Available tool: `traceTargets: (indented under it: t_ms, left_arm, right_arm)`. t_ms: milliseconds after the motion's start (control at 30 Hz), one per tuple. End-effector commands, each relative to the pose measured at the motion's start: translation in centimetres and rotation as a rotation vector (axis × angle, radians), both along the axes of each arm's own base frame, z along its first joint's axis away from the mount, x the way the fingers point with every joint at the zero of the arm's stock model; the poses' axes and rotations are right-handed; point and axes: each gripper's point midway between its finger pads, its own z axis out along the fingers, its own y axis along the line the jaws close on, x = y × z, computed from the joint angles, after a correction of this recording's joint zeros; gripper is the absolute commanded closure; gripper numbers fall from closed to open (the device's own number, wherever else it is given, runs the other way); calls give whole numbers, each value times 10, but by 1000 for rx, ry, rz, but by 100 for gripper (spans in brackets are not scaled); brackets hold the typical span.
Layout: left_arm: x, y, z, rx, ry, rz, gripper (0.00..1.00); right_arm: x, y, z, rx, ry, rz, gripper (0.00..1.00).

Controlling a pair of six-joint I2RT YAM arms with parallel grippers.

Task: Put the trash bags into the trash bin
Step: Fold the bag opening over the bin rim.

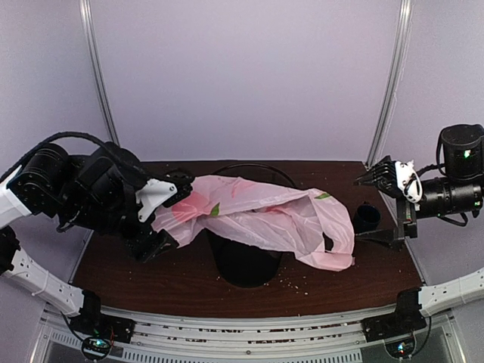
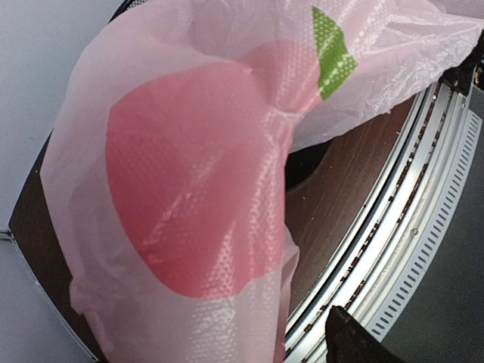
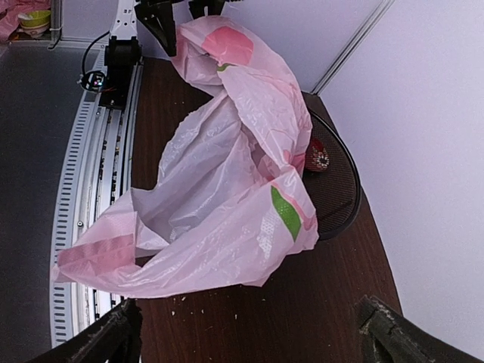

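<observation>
The pale-pink trash bag with red round prints lies stretched across the top of the black wire-mesh trash bin. Its right end sticks out in the air beside the bin. My left gripper is closing on the bag's left end above the bin's left rim. In the left wrist view the bag fills the frame and hides one finger; the other fingertip shows. My right gripper is open and empty, raised at the far right. In the right wrist view the right gripper faces the bag and the bin.
A small dark-blue mug stands right of the bag, below my right gripper. A small red object lies inside the bin. Crumbs dot the brown table. A metal rail runs along the near edge.
</observation>
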Motion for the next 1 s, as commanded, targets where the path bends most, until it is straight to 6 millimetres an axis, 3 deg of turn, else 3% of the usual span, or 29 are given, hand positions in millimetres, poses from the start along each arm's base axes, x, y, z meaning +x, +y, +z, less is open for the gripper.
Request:
traceTargets:
  t_ms: [0,133,300,433,533,700,833,967]
  left_arm:
    - [11,-6,15,-77,-63,45,39]
    - [12,-12,32,-153,-87,39,54]
    - [12,-14,34,-182,-90,35,69]
    - [14,-24,35,-202,-109,22,78]
    - [15,-29,34,-198,-108,23,82]
    - [16,-34,33,-221,-110,27,90]
    - [18,-34,35,-237,-125,33,99]
    - [29,-25,42,-230,-177,94,100]
  right_arm:
    - [2,-20,24,10,-86,-24,0]
    - [14,-27,25,-4,-153,-81,0]
    - [21,-16,47,89,-150,-114,0]
    - [5,18,8,103,33,-15,0]
    - [6,26,-6,125,101,-32,2]
    - [25,31,2,206,155,-159,14]
    - [34,36,-5,207,164,-197,25]
    - [39,38,-13,200,160,-218,48]
